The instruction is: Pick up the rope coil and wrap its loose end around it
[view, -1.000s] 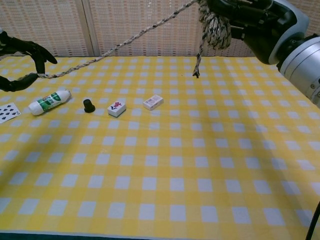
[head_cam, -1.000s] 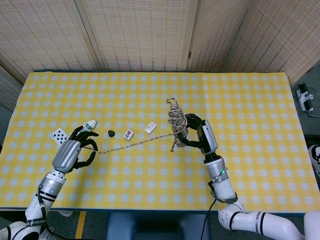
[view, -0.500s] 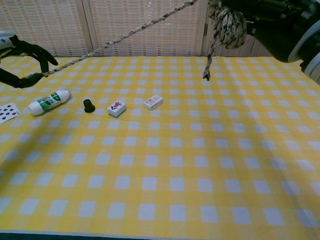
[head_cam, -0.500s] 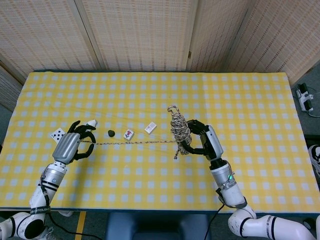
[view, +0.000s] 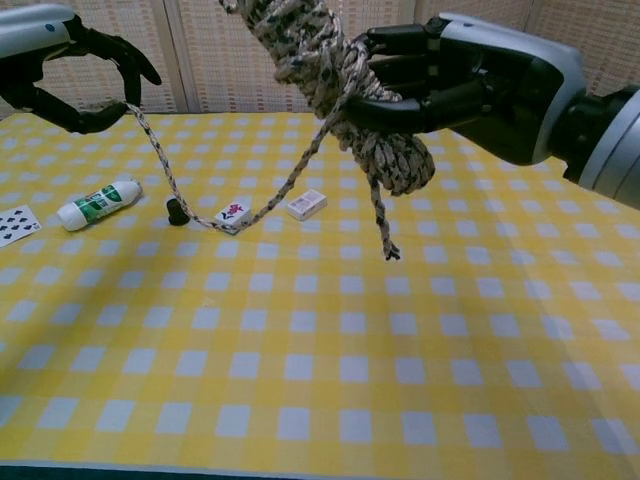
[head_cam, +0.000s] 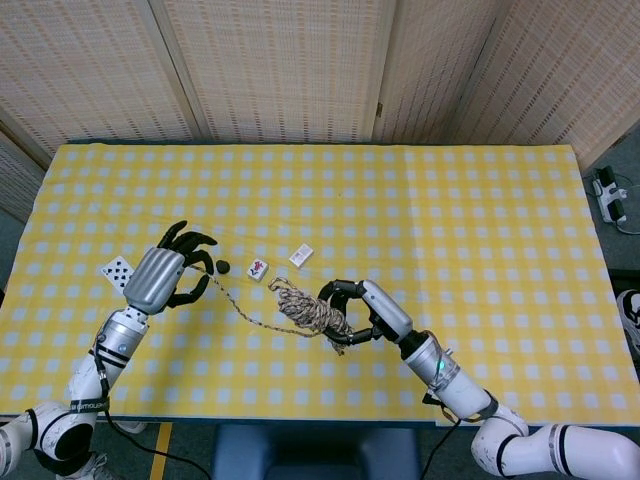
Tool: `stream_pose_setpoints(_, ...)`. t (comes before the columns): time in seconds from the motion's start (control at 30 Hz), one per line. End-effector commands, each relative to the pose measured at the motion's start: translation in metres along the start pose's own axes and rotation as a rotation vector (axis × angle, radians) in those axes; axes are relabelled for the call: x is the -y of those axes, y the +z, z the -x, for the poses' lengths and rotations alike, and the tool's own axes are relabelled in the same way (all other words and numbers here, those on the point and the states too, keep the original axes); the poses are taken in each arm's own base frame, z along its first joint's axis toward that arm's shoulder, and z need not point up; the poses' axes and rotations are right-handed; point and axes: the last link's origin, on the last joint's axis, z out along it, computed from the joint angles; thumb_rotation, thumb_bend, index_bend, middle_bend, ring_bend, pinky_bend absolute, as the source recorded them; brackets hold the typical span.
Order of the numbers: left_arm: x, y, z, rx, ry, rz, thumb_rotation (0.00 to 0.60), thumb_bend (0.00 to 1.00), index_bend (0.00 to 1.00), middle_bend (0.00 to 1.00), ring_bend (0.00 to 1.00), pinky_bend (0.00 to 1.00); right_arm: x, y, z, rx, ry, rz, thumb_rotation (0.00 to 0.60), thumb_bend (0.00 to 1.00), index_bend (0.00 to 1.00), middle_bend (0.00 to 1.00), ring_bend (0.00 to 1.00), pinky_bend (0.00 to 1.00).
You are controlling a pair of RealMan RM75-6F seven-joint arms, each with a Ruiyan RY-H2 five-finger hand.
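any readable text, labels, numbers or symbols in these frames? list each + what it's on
No text reads cleanly.
White bottle: green label, print too blurred to read.
Mahjong tile: red and dark marking on its top face, character not legible.
Playing card: black pips visible at the frame edge, rank cannot be told.
Small white box: no print can be made out.
Black cap: no marking visible.
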Motion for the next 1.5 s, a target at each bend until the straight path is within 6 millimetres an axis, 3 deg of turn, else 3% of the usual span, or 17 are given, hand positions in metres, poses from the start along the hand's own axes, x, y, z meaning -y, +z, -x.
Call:
stream_pose_setpoints(0.03, -0.012, 0.006, -0.001, -0.002, 0.016, 0.040, 0.600, 0.59, 0.64, 0.29, 0.19, 0.00, 0.005, 0.004, 0.011, 0.078, -0.026, 0.042, 0.600, 0.82, 0.78, 0.63, 0.69, 0.60)
stream_pose_setpoints(0.5, -0.072, 0.031, 0.004, -0.039, 0.075, 0.223, 0.600, 0.59, 0.64, 0.29, 0.19, 0.00, -0.001, 0.018, 0.045, 0.210, -0.034, 0.175, 0.600, 0.83, 0.78, 0.65, 0.69, 0.61)
stream_pose_setpoints(0.87, -0.112, 0.027, 0.014, -0.007, -0.038, 0.325, 0.600, 0.59, 0.64, 0.28, 0.18, 0.00, -0.017, 0.031, 0.064, 0.183, 0.027, 0.259, 0.600, 0.86, 0.79, 0.65, 0.70, 0.62)
stream_pose_setpoints(1.23, -0.125, 0.002, 0.022, -0.009, -0.099, 0.364, 0.600, 0.59, 0.64, 0.27, 0.17, 0.00, -0.026, 0.044, 0.062, -0.048, 0.252, 0.299, 0.600, 0.86, 0.79, 0.65, 0.70, 0.62)
stream_pose_setpoints(1.5, -0.118, -0.018, 0.031, -0.007, -0.109, 0.359, 0.600, 0.59, 0.64, 0.25, 0.16, 0.00, -0.029, 0.046, 0.041, -0.273, 0.401, 0.240, 0.600, 0.86, 0.79, 0.65, 0.71, 0.63)
